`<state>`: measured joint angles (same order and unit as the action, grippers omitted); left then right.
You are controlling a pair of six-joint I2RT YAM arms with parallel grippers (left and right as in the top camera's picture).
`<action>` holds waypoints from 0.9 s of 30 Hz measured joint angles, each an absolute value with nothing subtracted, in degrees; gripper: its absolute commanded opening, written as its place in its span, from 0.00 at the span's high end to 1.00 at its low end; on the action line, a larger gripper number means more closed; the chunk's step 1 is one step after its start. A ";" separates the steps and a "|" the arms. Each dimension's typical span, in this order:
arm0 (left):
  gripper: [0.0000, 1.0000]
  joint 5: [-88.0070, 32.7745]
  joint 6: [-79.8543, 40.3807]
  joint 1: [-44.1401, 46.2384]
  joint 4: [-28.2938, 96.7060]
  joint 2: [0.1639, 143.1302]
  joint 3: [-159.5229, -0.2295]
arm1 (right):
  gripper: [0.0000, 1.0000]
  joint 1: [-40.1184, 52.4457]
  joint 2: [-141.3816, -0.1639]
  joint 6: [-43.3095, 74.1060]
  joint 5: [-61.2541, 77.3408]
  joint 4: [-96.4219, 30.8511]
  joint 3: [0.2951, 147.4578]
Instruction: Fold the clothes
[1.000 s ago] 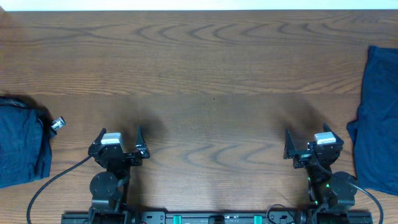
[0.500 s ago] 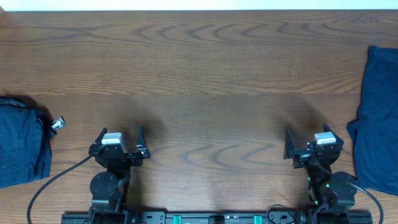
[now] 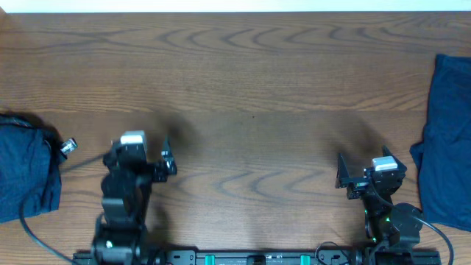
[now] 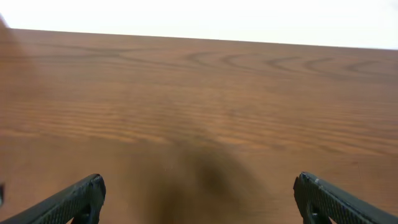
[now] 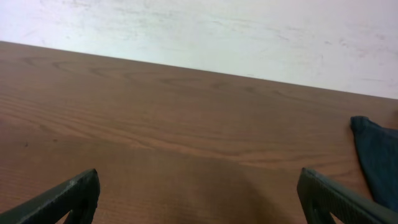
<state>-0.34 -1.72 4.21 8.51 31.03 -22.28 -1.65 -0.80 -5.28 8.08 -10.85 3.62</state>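
I am hovering my left gripper (image 4: 199, 186) and right gripper (image 5: 199, 183), both spread wide and empty, over the near table (image 3: 250, 73). The bunched garment (image 3: 26, 169) is lying far left and the flat garment (image 3: 445, 140) far right, with folding seemingly unstarted.

Wood-grain table (image 3: 250, 66), white wall (image 5: 249, 37) behind.

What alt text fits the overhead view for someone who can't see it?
Two arms sit at the near edge of a wooden table, left gripper and right gripper both open and empty. A crumpled dark blue garment lies at the left edge, a second blue garment at the right edge.
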 measured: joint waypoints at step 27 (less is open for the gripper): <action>0.02 -14.48 -1.72 4.21 16.93 58.61 -38.11 | 0.01 -1.65 -0.73 -5.28 8.05 -10.37 3.62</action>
